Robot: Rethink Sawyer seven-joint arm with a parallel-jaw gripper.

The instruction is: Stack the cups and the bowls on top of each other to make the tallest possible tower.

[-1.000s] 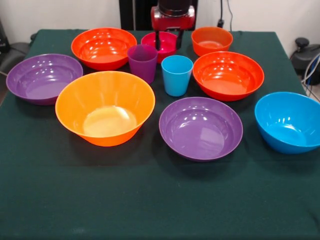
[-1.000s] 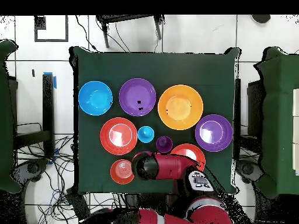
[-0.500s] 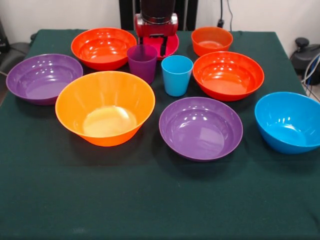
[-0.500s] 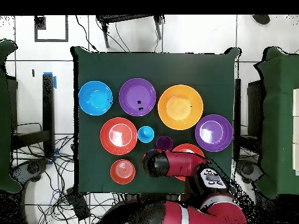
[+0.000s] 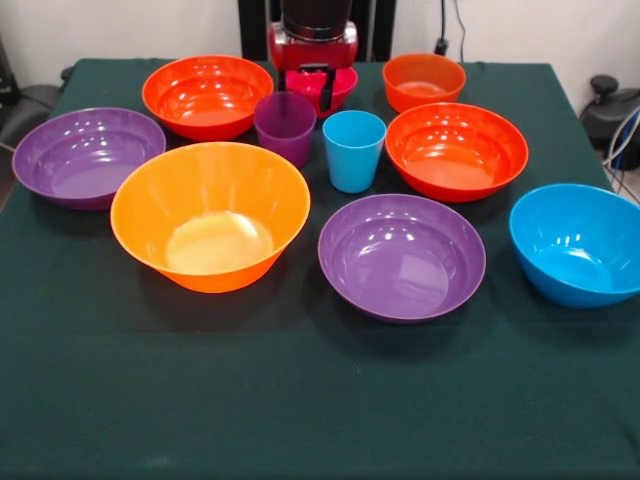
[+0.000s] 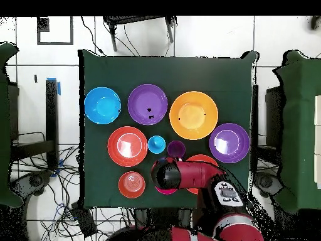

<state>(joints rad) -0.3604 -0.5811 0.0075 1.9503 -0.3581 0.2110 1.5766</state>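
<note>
Covering table point(image 5: 300, 400): dark green cloth point(image 6: 207, 69)

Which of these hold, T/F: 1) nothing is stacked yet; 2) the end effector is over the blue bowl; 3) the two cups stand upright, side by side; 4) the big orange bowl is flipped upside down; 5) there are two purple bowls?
1) True. Every bowl and cup sits by itself on the table.
2) False. The end effector is at the small magenta bowl on the far side; the blue bowl is well away from it.
3) True. The purple cup and light blue cup stand open side up, next to each other.
4) False. The big orange bowl is open side up.
5) True. One purple bowl is beside the big orange bowl, the other is in front of the light blue cup.
</note>
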